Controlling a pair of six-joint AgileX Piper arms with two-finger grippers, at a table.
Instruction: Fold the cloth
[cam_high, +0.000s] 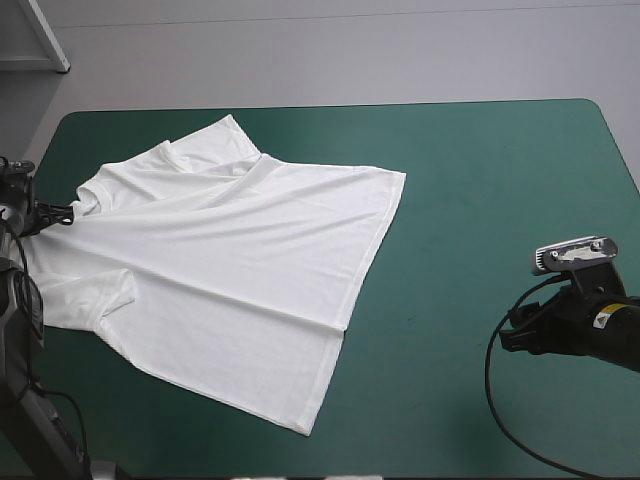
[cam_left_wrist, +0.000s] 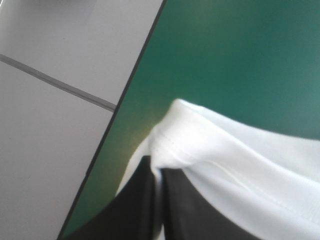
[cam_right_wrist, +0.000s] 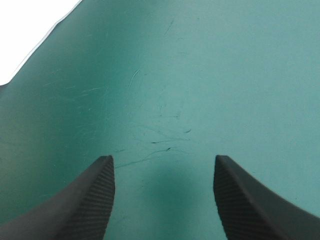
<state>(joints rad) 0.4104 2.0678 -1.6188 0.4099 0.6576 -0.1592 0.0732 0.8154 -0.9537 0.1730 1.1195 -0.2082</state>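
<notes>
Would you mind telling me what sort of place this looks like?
Probably a robotics test bench: a white T-shirt on a teal-green table cover, the left gripper shut on it, the right gripper open.

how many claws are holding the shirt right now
1. The left claw is shut on a hemmed edge of the shirt near the cover's left edge. The right claw is open over bare cover, off the shirt.
</notes>
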